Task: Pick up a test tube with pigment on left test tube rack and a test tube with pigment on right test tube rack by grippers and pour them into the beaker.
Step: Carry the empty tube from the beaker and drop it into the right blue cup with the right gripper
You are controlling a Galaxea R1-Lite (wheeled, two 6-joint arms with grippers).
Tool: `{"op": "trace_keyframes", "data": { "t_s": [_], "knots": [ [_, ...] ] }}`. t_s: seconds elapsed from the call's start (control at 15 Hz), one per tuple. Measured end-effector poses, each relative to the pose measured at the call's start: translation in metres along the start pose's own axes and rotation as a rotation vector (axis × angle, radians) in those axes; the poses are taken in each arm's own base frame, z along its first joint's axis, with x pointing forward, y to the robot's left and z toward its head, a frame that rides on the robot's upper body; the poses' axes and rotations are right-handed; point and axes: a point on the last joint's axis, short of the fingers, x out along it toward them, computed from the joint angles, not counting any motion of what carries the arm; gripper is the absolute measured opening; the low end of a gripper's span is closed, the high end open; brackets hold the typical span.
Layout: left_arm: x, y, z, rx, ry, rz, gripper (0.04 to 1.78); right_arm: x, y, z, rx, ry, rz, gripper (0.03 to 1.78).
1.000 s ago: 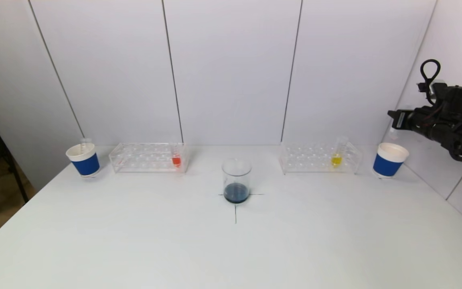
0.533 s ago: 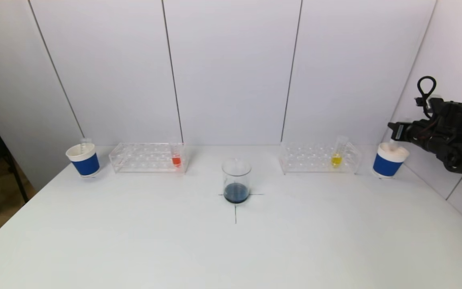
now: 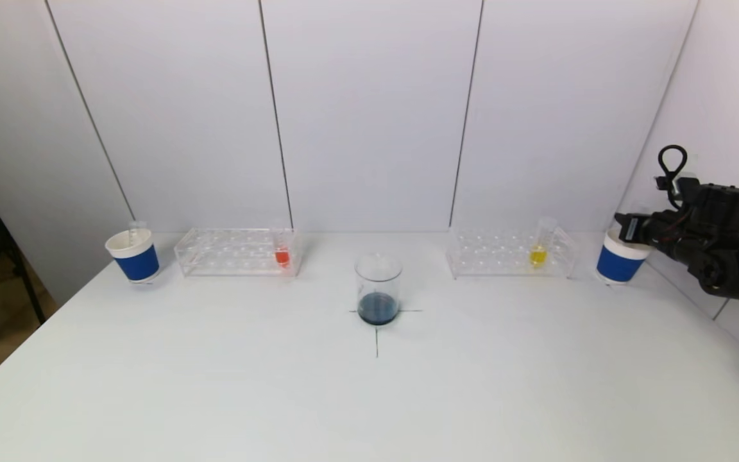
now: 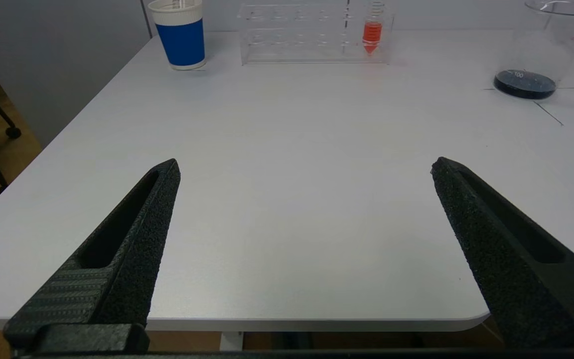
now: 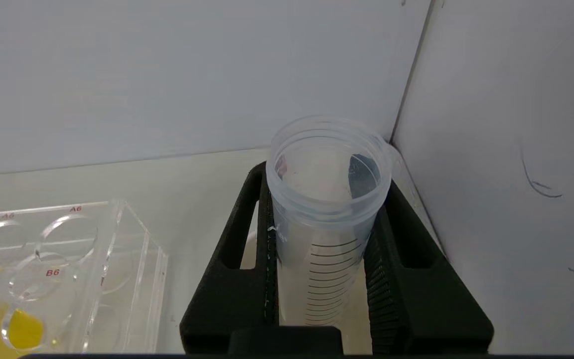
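- The right gripper point(image 5: 324, 239) pinched an empty test tube point(image 5: 324, 199) over the right blue cup point(image 3: 620, 264).
- The left gripper point(image 4: 304, 167) was spread wide above the desk point(image 4: 287, 199).
- The beaker point(image 3: 378, 289) stood mid-desk.

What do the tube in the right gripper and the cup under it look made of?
Empty test tube in right gripper: likely translucent plastic, given its frosted wall, moulded thread ridges and printed graduations. Right paper cup: apparently matte paper with a blue band and white rim.
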Motion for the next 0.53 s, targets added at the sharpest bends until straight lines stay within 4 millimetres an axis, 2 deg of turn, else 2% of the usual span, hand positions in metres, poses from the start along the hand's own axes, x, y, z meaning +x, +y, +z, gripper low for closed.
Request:
{"op": "trace_keyframes", "data": {
  "t_s": [0.53],
  "knots": [
    [0.0,0.0,0.0,0.0,0.0,-0.001,1.76,-0.0005,0.0001,-0.0045,0.002,0.014,0.0,0.55]
  ]
}}
